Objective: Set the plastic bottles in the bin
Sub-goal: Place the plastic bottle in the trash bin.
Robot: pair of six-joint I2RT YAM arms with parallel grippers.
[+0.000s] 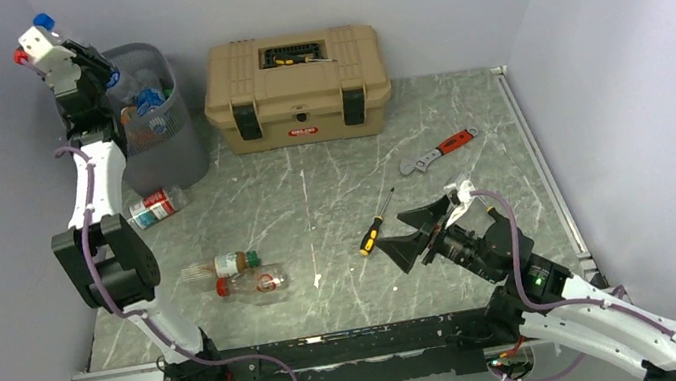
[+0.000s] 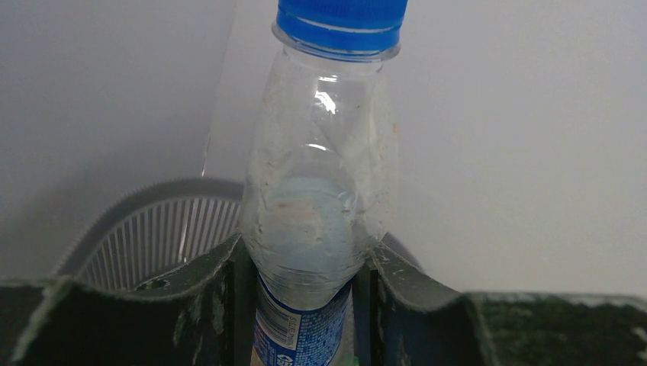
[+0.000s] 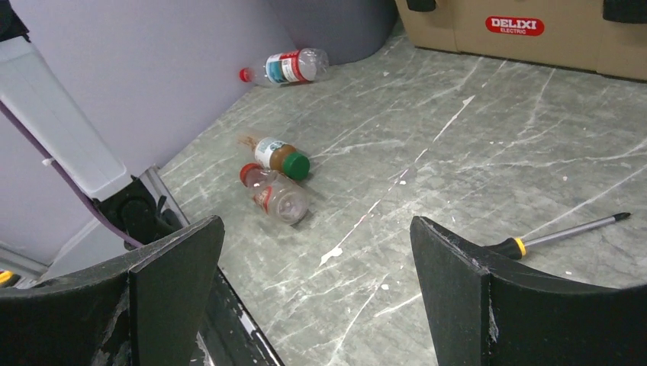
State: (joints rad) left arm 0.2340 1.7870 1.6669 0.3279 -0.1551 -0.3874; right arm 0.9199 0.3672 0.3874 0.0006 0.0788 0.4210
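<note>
My left gripper (image 1: 44, 38) is raised high at the far left, beside the bin (image 1: 165, 125), and is shut on a clear plastic bottle (image 2: 320, 152) with a blue cap (image 1: 43, 20) and a blue label. In the left wrist view the bin's grey rim (image 2: 145, 200) shows behind and below the bottle. Several bottles lie inside the bin. On the table lie a red-and-white labelled bottle (image 1: 155, 208), a brownish green-capped bottle (image 3: 281, 156) and a clear red-capped bottle (image 3: 276, 194). My right gripper (image 3: 314, 223) stands open and empty, well above the table to the right of them.
A tan toolbox (image 1: 295, 86) stands at the back middle. A red-handled wrench (image 1: 444, 147) and a screwdriver (image 1: 375, 225) with a yellow and black handle lie on the marbled table (image 1: 316, 204) near my right gripper. Walls close in on the left, back and right.
</note>
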